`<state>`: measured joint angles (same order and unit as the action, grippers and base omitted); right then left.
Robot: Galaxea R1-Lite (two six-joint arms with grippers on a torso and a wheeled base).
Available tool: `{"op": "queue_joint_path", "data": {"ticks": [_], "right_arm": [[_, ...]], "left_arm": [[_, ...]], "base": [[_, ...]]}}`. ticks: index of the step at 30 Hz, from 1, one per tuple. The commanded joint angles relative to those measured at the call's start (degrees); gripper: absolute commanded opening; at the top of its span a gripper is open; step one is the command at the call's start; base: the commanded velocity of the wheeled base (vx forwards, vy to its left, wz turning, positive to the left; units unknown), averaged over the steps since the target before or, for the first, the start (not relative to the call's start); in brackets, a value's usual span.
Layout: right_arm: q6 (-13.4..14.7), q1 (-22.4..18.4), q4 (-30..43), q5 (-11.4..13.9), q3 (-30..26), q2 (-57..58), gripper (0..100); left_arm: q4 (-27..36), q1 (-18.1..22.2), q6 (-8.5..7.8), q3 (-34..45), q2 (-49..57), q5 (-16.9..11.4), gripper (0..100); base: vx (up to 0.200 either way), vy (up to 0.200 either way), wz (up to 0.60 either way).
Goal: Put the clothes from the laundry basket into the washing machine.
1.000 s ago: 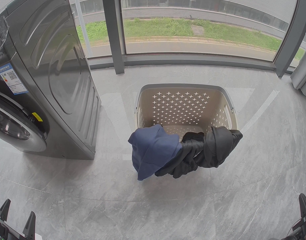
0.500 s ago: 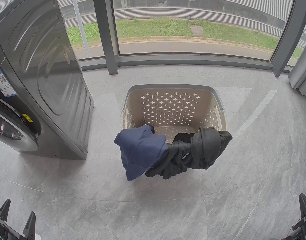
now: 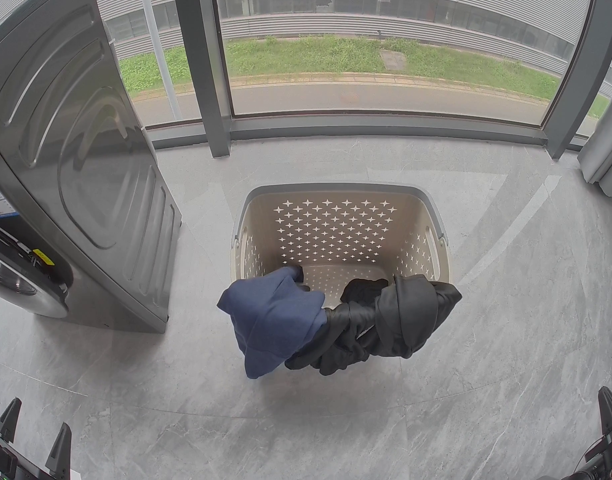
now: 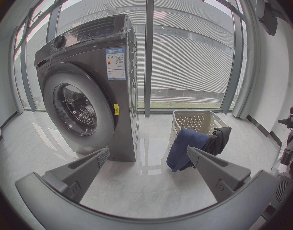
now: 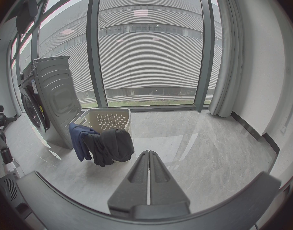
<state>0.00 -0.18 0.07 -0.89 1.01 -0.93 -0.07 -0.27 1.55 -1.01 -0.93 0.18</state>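
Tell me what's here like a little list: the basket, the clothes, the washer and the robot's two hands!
laundry basket: on the floor, beside the washing machine
clothes: blue garment and black garment, both draped over the basket's near rim
washing machine door: looks ajar
left gripper: open, holding nothing
right gripper: shut, holding nothing

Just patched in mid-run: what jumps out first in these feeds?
A blue garment and a black garment hang over the near rim of the beige laundry basket on the floor. The dark washing machine stands to its left, by the window. The left gripper is open, the right gripper shut.
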Motion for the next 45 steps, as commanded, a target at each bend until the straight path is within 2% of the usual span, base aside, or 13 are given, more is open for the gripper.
{"op": "queue_joint_path", "data": {"ticks": [1,7,13,19,28,37,45], "right_arm": [[-0.1,0.0,0.0,0.0,-0.9,0.7,0],[-0.1,0.0,0.0,0.0,-0.9,0.7,0],[0.0,0.0,0.0,0.0,-0.9,0.7,0],[-0.1,0.0,0.0,0.0,-0.9,0.7,0],[0.0,0.0,0.0,0.0,-0.9,0.7,0],[0.0,0.0,0.0,0.0,-0.9,0.7,0],[-0.1,0.0,0.0,0.0,-0.9,0.7,0]], "left_arm": [[0.0,0.0,0.03,1.0,0.7,0.0,100],[0.0,0.0,0.03,1.0,0.7,0.0,100],[0.0,0.0,0.03,1.0,0.7,0.1,100],[0.0,0.0,0.03,1.0,0.7,0.1,100],[0.0,0.0,-0.05,1.0,0.7,0.1,100],[0.0,0.0,0.03,1.0,0.7,0.1,100],[0.0,0.0,0.03,1.0,0.7,0.1,100]], "base": [[0.2,0.0,0.0],[0.2,0.0,0.0],[0.0,0.0,0.0],[0.0,-0.2,0.0],[0.0,0.0,0.0],[0.2,0.0,0.0],[0.025,0.0,0.0]]}}
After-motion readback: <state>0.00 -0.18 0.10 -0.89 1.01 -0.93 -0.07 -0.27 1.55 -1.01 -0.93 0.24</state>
